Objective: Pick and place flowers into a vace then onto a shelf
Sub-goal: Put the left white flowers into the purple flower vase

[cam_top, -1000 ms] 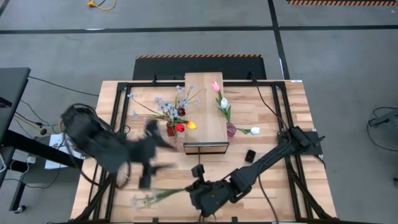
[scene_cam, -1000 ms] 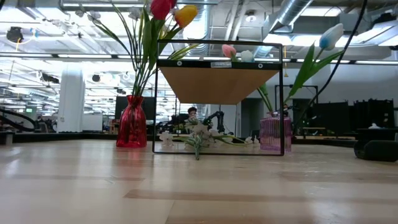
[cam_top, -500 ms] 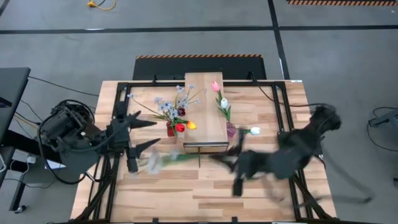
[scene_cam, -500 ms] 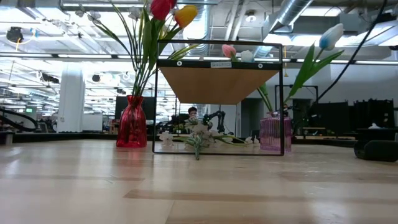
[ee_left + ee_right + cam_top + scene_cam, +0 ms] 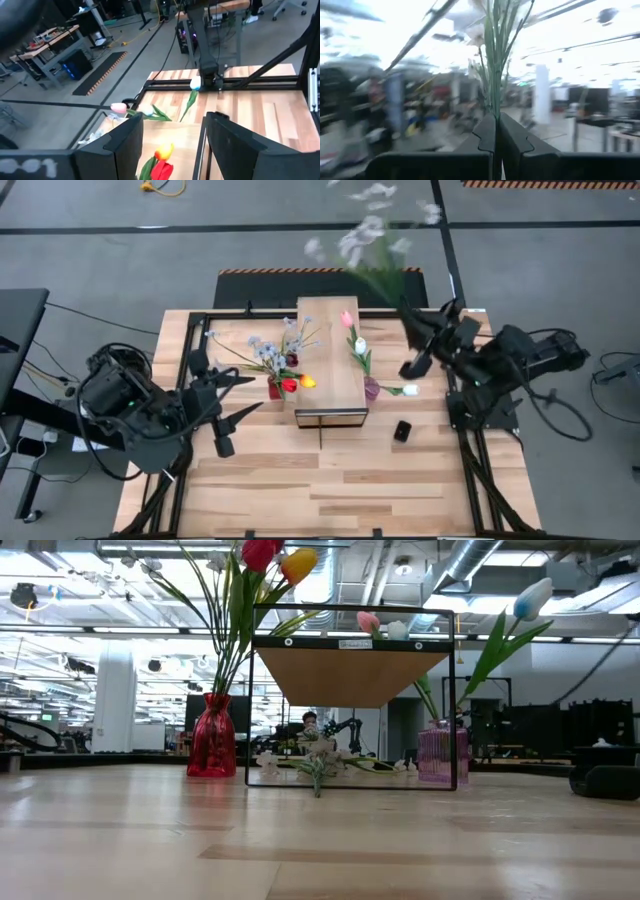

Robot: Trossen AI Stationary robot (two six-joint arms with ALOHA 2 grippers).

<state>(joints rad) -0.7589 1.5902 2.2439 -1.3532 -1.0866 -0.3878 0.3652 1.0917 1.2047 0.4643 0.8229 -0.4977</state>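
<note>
Right pincer [image 5: 408, 320] clenched on stems of pale blossom spray [image 5: 365, 235], raised at upper right of frame, above shelf [image 5: 330, 360] far end. Left pincer [image 5: 240, 395] released, empty, left of shelf over surface [image 5: 330, 480].

No readable text, brand, number or sign in any view, except a blurred 001 on the left pincer in the left wrist view. Also a small pale label strip [image 5: 353, 643] on the front edge of the shelf [image 5: 350, 675] in the low view, its print too small to make out.
</note>
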